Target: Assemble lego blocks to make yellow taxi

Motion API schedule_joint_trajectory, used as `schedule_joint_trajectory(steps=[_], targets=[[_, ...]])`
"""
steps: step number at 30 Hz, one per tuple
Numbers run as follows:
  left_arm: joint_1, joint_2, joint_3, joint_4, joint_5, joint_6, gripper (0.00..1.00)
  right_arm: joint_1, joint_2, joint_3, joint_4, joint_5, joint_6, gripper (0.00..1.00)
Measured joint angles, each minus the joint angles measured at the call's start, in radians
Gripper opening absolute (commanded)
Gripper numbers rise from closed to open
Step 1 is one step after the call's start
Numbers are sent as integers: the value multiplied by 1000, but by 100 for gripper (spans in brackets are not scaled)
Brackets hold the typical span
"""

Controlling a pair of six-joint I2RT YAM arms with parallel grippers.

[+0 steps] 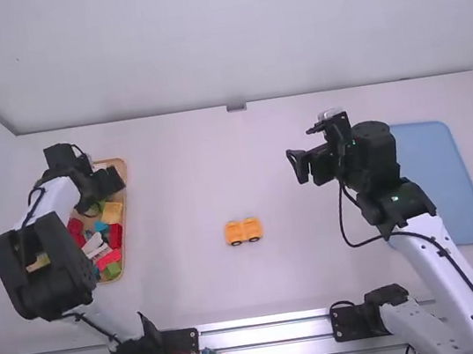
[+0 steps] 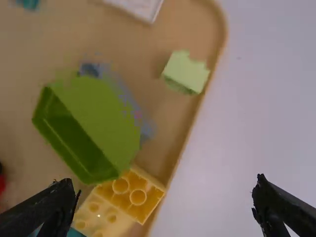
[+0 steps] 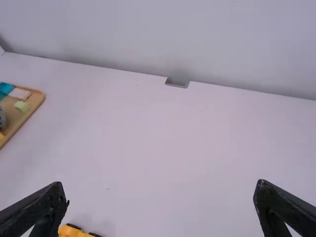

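In the high view, the yellow toy car (image 1: pixel 243 231), with black wheels, is on the white table (image 1: pixel 183 176), between the two arms. The left gripper (image 1: pixel 106 187) is above the wooden tray (image 1: pixel 122 166), where many coloured blocks lie. The right gripper (image 1: pixel 303 151) is over the table, well apart from the car, and near it is the blue tray (image 1: pixel 444 182).

In the left wrist view, the left gripper has its fingers spread wide, with nothing pinched. A hollow green block (image 2: pixel 108 126) lies in the tray, beside a yellow block (image 2: pixel 138 193) with round studs. A pale green block (image 2: pixel 187 73) is near the tray's rim.

In the right wrist view, the right gripper is also spread, holding nothing, and part of the car shows near one finger.
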Motion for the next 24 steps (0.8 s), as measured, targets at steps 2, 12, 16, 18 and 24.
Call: schedule_joint_trajectory(steps=[2, 12, 16, 18, 24], targets=[[0, 14, 1, -4, 0, -50, 95, 0, 0, 0, 0, 0, 0, 100], [0, 23, 1, -36, -128, -347, 99, 0, 0, 0, 0, 3, 0, 99], [0, 23, 1, -77, -159, -428, 99, 0, 0, 0, 0, 3, 0, 100], [-1, 23, 0, -84, -165, -444, 99, 0, 0, 0, 0, 3, 0, 100], [-1, 23, 1, -91, -171, -476, 94, 0, 0, 0, 0, 3, 0, 100]])
